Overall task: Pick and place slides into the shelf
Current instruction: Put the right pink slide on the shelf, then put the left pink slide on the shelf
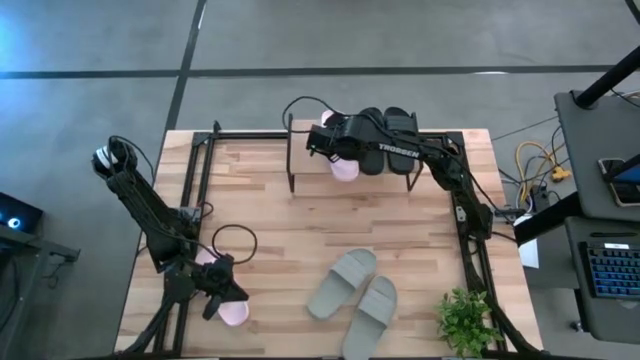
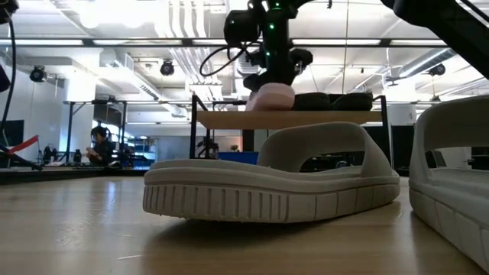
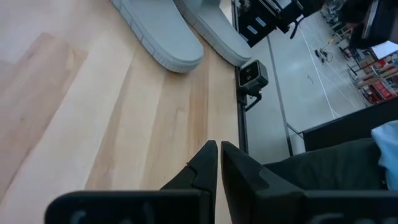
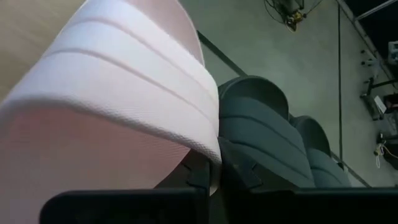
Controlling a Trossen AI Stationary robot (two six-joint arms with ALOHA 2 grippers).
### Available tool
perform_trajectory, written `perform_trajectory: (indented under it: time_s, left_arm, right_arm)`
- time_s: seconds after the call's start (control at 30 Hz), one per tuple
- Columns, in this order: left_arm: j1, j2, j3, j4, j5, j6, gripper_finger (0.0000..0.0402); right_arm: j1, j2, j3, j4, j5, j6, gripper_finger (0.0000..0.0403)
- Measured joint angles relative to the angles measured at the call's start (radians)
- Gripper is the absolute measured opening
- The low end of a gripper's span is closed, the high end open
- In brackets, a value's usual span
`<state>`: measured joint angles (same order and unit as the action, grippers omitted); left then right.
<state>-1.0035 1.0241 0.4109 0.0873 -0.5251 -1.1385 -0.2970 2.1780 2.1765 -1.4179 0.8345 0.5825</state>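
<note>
The shelf [image 1: 300, 160] stands at the table's far middle, and two black slides [image 1: 385, 135] lie on its top board [image 2: 321, 119]. Beside them is a pale pink slide [image 1: 344, 166], with my right gripper [image 1: 333, 143] shut on it from above. A second pink slide [image 1: 233, 313] lies near the table's near left corner. My left gripper [image 1: 216, 288] hangs shut just above it, and its wrist view shows nothing between its fingers [image 3: 208, 163]. Two grey-green slides [image 1: 355, 295] lie sole down on the table at the near middle. My right gripper pinches the pink slide's wide strap at its edge [image 4: 213, 155] between its two fingers. The fingers slant down from above. In the low view the slide [image 2: 272, 98] sits level at the top board, left of the black slides [image 2: 336, 100]. Whether it rests on the board I cannot tell.
A small potted plant [image 1: 466, 320] stands at the table's near right corner. Black rails run along the table's left and right sides. A small camera [image 3: 252, 73] sits at the table's edge beyond the grey-green slides.
</note>
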Motion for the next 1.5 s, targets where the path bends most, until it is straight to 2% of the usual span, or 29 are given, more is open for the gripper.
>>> perform_trajectory:
  time_s: [0.2, 0.53, 0.77, 0.87, 1.0, 1.07, 1.13, 1.2, 1.3, 1.37, 1.5]
  left_arm:
    - [0.0, 0.0, -0.004, 0.0, -0.008, -0.001, 0.0006]
    - [0.001, 0.0, -0.004, 0.001, -0.008, -0.006, 0.0006]
    - [0.001, 0.0, -0.004, 0.001, -0.008, -0.006, 0.0006]
    - [0.001, 0.0, -0.004, 0.001, -0.008, -0.006, 0.0006]
    - [0.001, 0.0, -0.004, 0.001, -0.008, -0.007, 0.0006]
    - [0.004, -0.001, -0.004, -0.014, 0.002, -0.038, 0.0006]
    - [0.024, -0.02, 0.002, -0.128, 0.086, -0.166, 0.0006]
    - [0.047, -0.038, 0.024, -0.29, 0.238, -0.271, 0.0006]
    - [0.055, -0.06, 0.09, -0.591, 0.415, -0.315, 0.0006]
    - [0.055, -0.063, 0.155, -0.78, 0.441, -0.297, 0.0006]
    - [0.061, -0.052, 0.334, -1.013, 0.412, -0.238, 0.0006]
  right_arm:
    - [0.001, -0.001, -0.023, -0.005, -0.02, -0.007, 0.0025]
    - [0.018, -0.001, -0.016, -0.013, -0.104, -0.023, 0.0144]
    - [0.091, -0.034, 0.052, -0.09, -0.141, -0.033, 0.0187]
    - [0.133, -0.044, 0.085, -0.135, -0.223, -0.018, 0.0194]
    - [0.241, -0.085, 0.134, -0.129, -0.488, -0.033, 0.0196]
    - [0.319, -0.107, 0.149, -0.107, -0.542, -0.051, 0.0196]
    - [0.395, -0.12, 0.151, -0.097, -0.524, -0.038, 0.0196]
    - [0.459, -0.129, 0.147, -0.098, -0.468, 0.026, 0.0196]
    - [0.53, -0.136, 0.147, -0.111, -0.403, 0.149, 0.0196]
    - [0.57, -0.136, 0.146, -0.122, -0.361, 0.226, 0.0196]
    - [0.626, -0.132, 0.122, -0.12, -0.32, 0.342, 0.0196]
